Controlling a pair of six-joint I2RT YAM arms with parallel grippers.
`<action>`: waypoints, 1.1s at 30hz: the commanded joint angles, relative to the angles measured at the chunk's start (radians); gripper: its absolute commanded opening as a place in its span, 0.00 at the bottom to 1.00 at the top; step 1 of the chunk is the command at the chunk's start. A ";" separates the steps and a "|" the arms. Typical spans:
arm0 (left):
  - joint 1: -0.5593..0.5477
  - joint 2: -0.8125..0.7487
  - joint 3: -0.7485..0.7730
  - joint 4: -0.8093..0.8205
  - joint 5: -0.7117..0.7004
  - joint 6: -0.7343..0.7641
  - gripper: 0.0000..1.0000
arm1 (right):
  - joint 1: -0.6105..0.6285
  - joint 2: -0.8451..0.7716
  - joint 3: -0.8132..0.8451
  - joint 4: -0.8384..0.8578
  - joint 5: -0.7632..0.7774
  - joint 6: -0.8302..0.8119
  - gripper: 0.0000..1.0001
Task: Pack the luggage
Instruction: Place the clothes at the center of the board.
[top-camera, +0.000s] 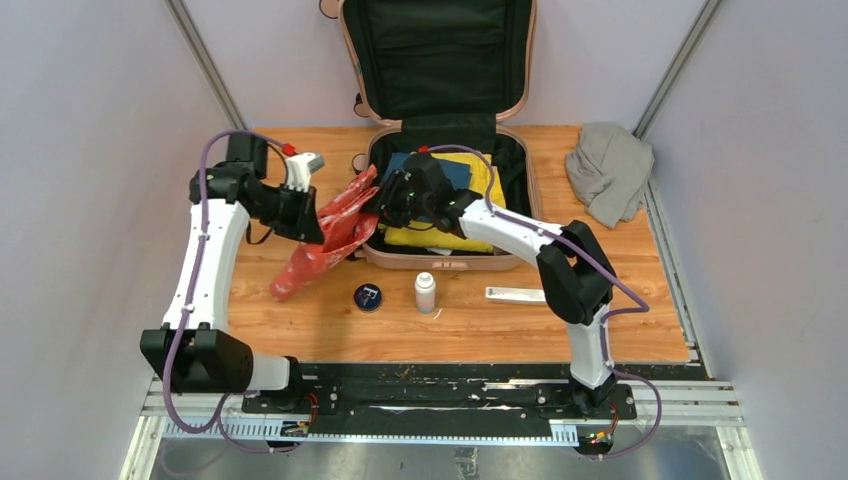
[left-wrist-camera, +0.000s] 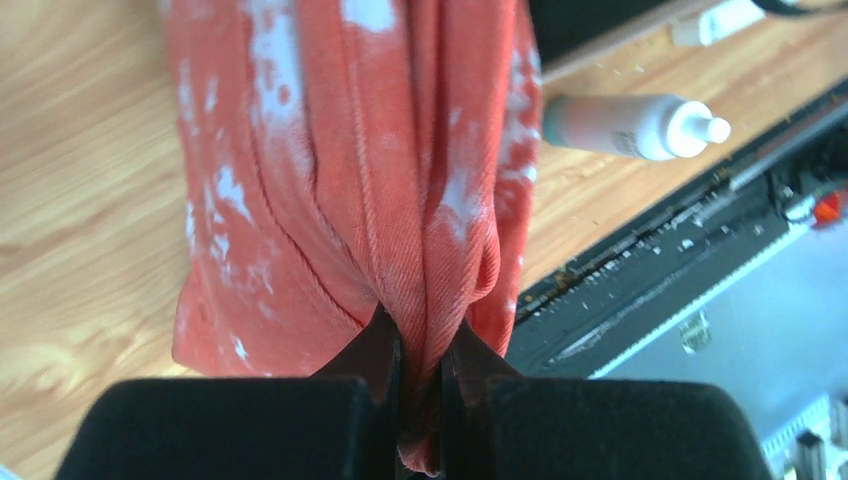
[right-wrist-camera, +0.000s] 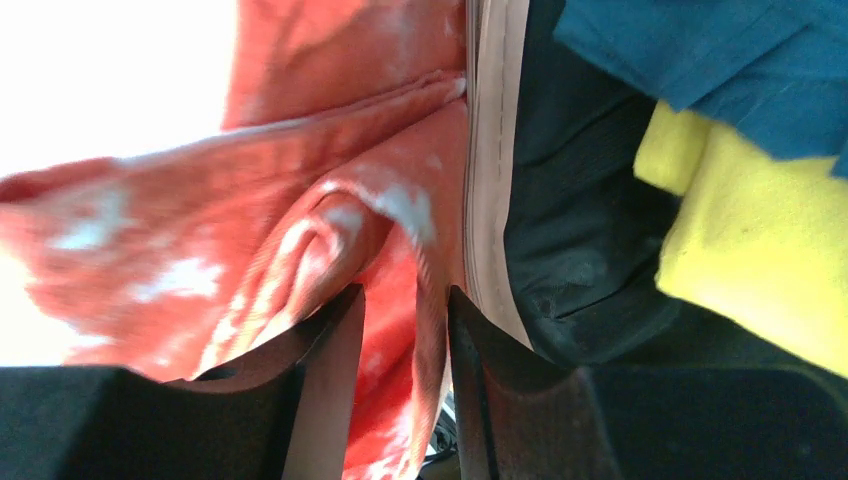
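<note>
1. We find the luggage (top-camera: 440, 262) at the far centre of the table (top-camera: 300, 325). It is open, with the lid upright against the far wall and the black-lined base lying flat.
2. In the base lie a yellow cloth (top-camera: 440, 238) and, toward the far side, a blue cloth (top-camera: 455, 170).
3. A red cloth (top-camera: 330, 240) with white blotches is stretched from the left rim of the luggage toward the near left, over the table.
4. The left pincer (left-wrist-camera: 420, 345) is left of the luggage. Its jaws are pressed together on a bunched fold of the red cloth.
5. The right pincer (right-wrist-camera: 405, 315) is at the left rim of the luggage. Its jaws stand partly apart with a fold of the red cloth between them. We cannot tell whether they grip it.
6. On the table just near of the luggage lie a round dark tin (top-camera: 368, 297), a white bottle (top-camera: 425, 292) and, further right, a flat white strip (top-camera: 515, 293).
7. A grey cloth (top-camera: 608, 170) lies bunched at the far right of the table, apart from the luggage.
</note>
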 joint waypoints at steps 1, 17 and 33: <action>-0.134 0.049 -0.010 0.054 0.129 -0.014 0.00 | -0.031 -0.094 -0.089 0.104 -0.029 -0.036 0.43; -0.368 0.260 0.078 0.102 0.156 -0.046 0.00 | -0.087 -0.262 -0.479 0.474 -0.020 0.164 1.00; -0.373 0.203 -0.018 0.104 0.190 0.008 1.00 | -0.084 -0.258 -0.458 0.399 -0.043 0.090 1.00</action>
